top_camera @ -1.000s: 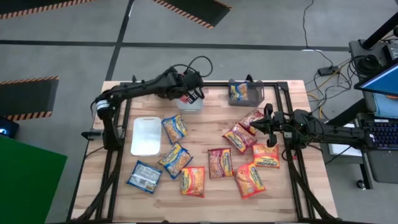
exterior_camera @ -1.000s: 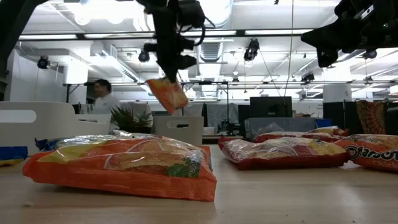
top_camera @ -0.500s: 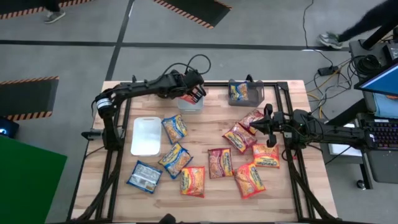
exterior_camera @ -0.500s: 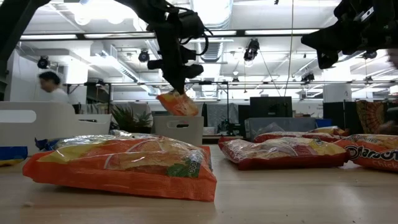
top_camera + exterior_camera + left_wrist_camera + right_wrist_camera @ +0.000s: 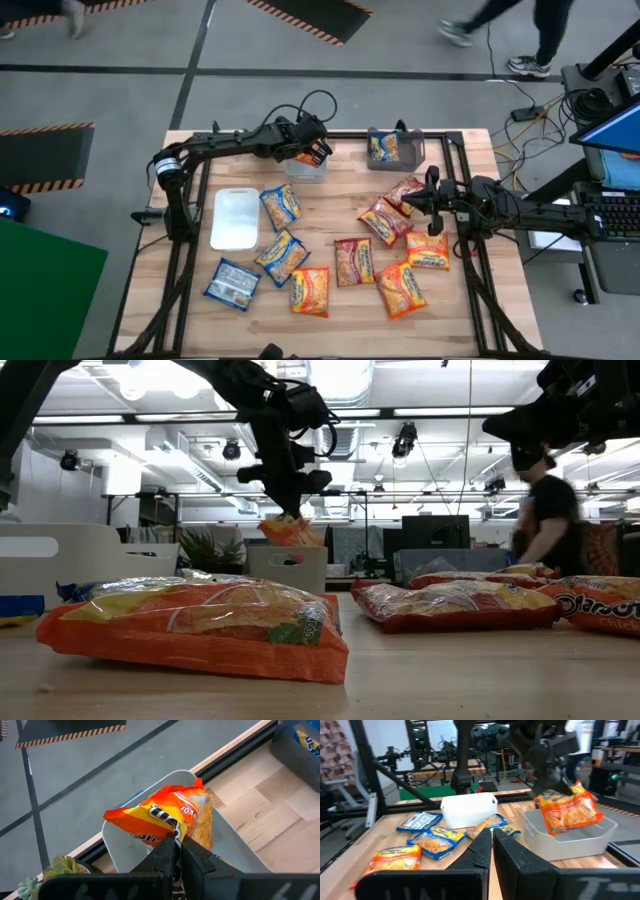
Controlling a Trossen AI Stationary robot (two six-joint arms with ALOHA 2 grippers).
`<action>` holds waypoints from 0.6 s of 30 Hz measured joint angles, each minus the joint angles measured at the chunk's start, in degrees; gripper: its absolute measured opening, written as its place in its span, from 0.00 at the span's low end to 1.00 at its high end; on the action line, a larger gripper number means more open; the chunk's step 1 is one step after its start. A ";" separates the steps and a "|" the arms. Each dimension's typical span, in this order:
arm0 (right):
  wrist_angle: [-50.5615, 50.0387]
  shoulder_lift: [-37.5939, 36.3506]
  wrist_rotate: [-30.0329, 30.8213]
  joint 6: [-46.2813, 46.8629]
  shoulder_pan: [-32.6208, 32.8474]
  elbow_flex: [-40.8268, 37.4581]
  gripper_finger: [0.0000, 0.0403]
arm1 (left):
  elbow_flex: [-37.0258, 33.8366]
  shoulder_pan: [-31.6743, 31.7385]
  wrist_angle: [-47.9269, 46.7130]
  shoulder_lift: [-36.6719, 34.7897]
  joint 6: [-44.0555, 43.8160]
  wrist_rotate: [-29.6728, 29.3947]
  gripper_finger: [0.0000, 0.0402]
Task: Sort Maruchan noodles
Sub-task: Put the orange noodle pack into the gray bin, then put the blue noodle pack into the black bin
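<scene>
Wrist view shows orange packet (image 5: 167, 817) over white bin (image 5: 227, 845).

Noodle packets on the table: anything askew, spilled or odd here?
Nothing damaged or spilled. The loose packets lie scattered at mixed angles, unsorted. The left gripper holds an orange packet over the white bin; the right gripper waits, shut.

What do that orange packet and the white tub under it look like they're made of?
The orange packet looks like thin glossy plastic film: it crinkles and catches light. The white tub seems moulded plastic, smooth and matte, with rounded corners, though that is only a guess from its look.
</scene>
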 joint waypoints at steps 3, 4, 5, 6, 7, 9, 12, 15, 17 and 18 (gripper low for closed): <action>0.12 0.00 0.85 -0.30 -0.02 0.00 0.02 | 0.00 0.00 0.02 0.00 -0.04 -0.02 0.05; 0.51 0.00 0.84 -0.64 -0.02 0.00 0.02 | 0.00 0.00 0.03 0.00 -0.04 -0.02 0.07; 1.14 0.00 0.85 -0.76 -0.02 0.00 0.02 | 0.00 0.00 0.06 0.00 -0.04 -0.04 0.09; 1.97 0.00 0.86 -0.80 -0.02 0.00 0.02 | 0.00 0.00 0.04 0.00 -0.04 -0.04 0.12; 2.85 0.00 0.84 -0.80 -0.02 0.00 0.02 | 0.00 0.00 0.04 0.00 -0.04 -0.06 0.14; 3.85 -0.02 0.84 -0.86 -0.02 0.00 0.02 | 0.00 0.00 -0.01 0.00 0.13 -0.41 0.18; 4.54 -0.04 0.84 -1.57 -0.02 0.00 0.02 | 0.00 0.00 -0.95 -0.11 1.28 -0.55 0.24; 5.18 -0.04 0.86 -2.62 -0.02 0.00 0.02 | 0.37 -0.89 -3.77 -0.44 2.12 -0.55 0.28; 5.54 -0.04 0.86 -3.07 -0.02 0.00 0.02 | 1.08 -2.21 -6.69 -0.58 2.98 -0.52 0.30; 5.71 -0.04 0.86 -3.12 -0.02 0.00 0.02 | 1.36 -3.01 -8.47 -0.66 3.06 -0.52 0.31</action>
